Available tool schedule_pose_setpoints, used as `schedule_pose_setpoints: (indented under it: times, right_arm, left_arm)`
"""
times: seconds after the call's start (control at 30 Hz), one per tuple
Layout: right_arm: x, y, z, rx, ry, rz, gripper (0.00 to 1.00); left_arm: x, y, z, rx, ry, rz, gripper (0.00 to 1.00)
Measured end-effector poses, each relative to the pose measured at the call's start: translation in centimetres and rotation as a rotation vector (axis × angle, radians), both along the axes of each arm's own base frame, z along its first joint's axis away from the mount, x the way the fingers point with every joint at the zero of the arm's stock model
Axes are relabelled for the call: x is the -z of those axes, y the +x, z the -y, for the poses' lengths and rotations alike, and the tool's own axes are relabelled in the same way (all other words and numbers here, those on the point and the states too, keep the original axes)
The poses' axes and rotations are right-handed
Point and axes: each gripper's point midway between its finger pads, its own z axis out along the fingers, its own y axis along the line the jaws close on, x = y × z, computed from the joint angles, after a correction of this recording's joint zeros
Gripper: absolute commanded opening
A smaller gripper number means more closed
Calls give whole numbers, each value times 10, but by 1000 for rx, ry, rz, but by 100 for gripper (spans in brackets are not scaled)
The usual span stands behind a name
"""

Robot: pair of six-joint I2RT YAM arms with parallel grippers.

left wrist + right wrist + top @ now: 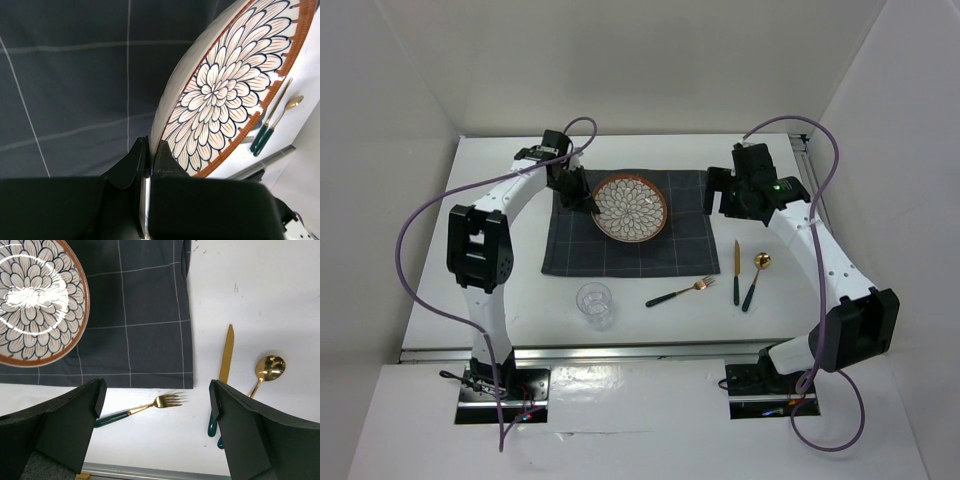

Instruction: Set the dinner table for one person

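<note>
– Surface (pixel 650 330), the white and large one: where does it lie against the two pincers?

– It lies under both of them. The left pincer (pixel 150 150) is over its far left part, above the dark checked placemat (pixel 620 250) that is spread on the middle of the surface. The right pincer (pixel 155 395) hangs over the far right part, about above the right edge of the placemat.

– Does a pincer touch the surface?

– The right one hangs clear above it. For the left one I cannot tell if its fingertips reach the cloth.

– And what do they hold?

– The left pincer is closed almost fully on the left rim of the plate (pixel 631 208), the one with the flower pattern and the brown border; the rim sits between its two fingers. The plate is over the placemat, but whether it rests flat or is lifted I cannot tell. The right pincer is spread wide, with nothing between its fingers.

– What more is on the surface?

– A fork (pixel 680 292) lies on the bare white, just beside the near edge of the placemat. A knife (pixel 737 262) and a spoon (pixel 756 278) lie side by side to the right of the placemat, green handles toward the arm bases. A clear glass (pixel 595 302) stands upright near the near left corner of the placemat.
</note>
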Motion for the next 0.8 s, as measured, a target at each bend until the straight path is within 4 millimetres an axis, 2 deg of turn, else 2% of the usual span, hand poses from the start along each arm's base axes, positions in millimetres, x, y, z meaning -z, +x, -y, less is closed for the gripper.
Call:
schedule_pose_setpoints:
  times: [0.23,0.37,0.43,0.47,0.53,0.57,0.6,0.67,0.8]
  right_arm:
    - [3,-2,9,14,-6,-12,97]
    - [4,-4,12,16,-11,-21,97]
    - [4,-5,12,15,-11,-21,97]
    - [4,-5,12,15,-11,-21,97]
    - [4,-5,12,14,-10,-21,97]
    - [4,-5,12,14,-10,-20,97]
    - [4,-5,12,12,-10,-21,97]
    - [3,-5,11,8,-6,-20,97]
    - [3,-6,11,3,5,-22,97]
  left_arm:
    - [28,18,6,0,-15,9,0]
    - [45,15,7,-8,-17,-23,0]
    - [51,14,7,-7,-12,-36,11]
    - [54,14,7,-7,-11,-45,30]
    - [57,13,8,-5,-18,-54,49]
    - [58,12,8,-7,-15,-57,72]
    - [58,12,7,-5,-10,-55,79]
    - [59,11,8,-4,-4,-52,86]
    - [59,1,3,-11,40,-68,87]
